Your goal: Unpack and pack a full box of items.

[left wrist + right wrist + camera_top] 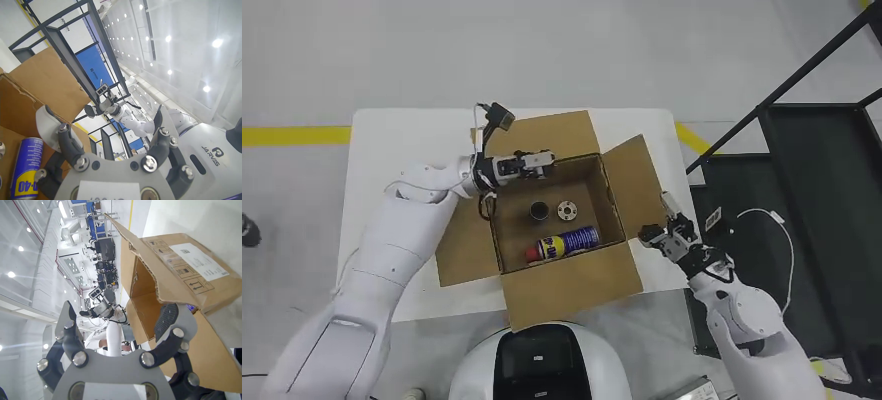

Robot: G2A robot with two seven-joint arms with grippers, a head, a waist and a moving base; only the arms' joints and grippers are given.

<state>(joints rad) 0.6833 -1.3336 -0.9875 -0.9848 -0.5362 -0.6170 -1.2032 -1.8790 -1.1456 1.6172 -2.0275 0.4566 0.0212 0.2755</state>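
Nearest the robot, the near flap [572, 285] of the open cardboard box [614, 210] lies folded out over the front of the white table [392, 140]. Just beyond it, on the box floor, a blue spray can [564, 243] lies on its side along the near wall; the left wrist view shows the same can [26, 166] lying beside the cardboard.

Off the box's right side, the right gripper [660, 222] hangs by the outer edge of the right-hand flap [637, 170]. Its fingers are spread wide with nothing between them [118, 309]. One ribbed pad [166, 321] sits right under the torn edge of that flap [189, 266], and I cannot tell whether it touches.

Farther in, near the middle of the box floor, a black ring [540, 211] and a metal disc [567, 210] sit side by side, slightly apart and clear of the can.

Farther still, the left gripper [545, 160] hovers over the box's far left corner. It is released and holds nothing, its fingers well apart [102, 113].

Beyond the table's right side stands a black rack [802, 130].
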